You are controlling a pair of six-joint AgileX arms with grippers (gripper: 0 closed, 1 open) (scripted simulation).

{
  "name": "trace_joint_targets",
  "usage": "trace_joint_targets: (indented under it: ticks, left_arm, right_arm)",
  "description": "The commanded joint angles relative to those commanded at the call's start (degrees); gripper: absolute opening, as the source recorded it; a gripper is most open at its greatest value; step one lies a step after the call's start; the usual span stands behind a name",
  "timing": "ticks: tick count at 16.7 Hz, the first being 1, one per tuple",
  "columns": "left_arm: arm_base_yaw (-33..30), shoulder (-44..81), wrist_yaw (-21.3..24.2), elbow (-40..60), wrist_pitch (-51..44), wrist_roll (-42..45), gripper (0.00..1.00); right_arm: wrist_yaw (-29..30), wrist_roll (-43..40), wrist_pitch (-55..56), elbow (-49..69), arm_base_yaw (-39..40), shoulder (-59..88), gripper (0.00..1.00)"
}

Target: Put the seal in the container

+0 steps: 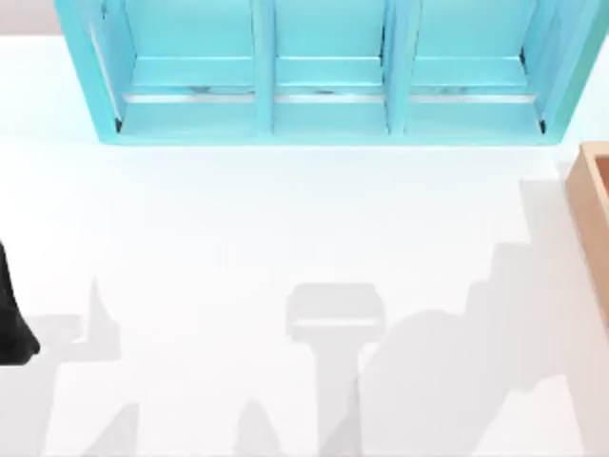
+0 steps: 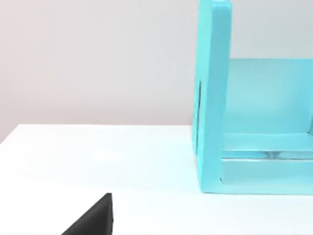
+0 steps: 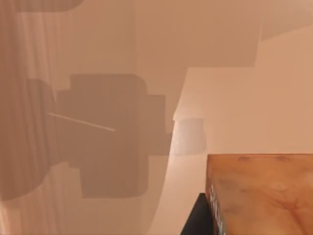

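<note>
Top view gives you a smooth white worktop with soft grey shadows of the arms lying across its near half. Along the far edge stands a glossy teal shelf unit of three bays split by flat upright panels. At the right edge you see a slice of the container, a light tan, thick-walled wooden box with a darker brown inside. The left arm shows as a dark shape at the left edge.

Left wrist view gives you the shelf unit's end panel, the white surface, a plain pale wall behind, and a black wedge of the left gripper; you cannot tell how its claw is set.

Right wrist view looks onto tan wood, with the seal, a glossy amber-mottled reddish-brown block, close against a dark finger; whether the claw pinches it you cannot tell.
</note>
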Motion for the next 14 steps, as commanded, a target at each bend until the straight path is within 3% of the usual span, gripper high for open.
trace_joint_targets:
  ticks: [8, 14]
  left_arm:
    - [0.0, 0.0, 0.0, 0.0, 0.0, 0.0, 1.0]
    - [0.0, 0.0, 0.0, 0.0, 0.0, 0.0, 1.0]
  right_arm:
    - [0.0, 0.0, 0.0, 0.0, 0.0, 0.0, 0.98]
    - [0.0, 0.0, 0.0, 0.0, 0.0, 0.0, 1.0]
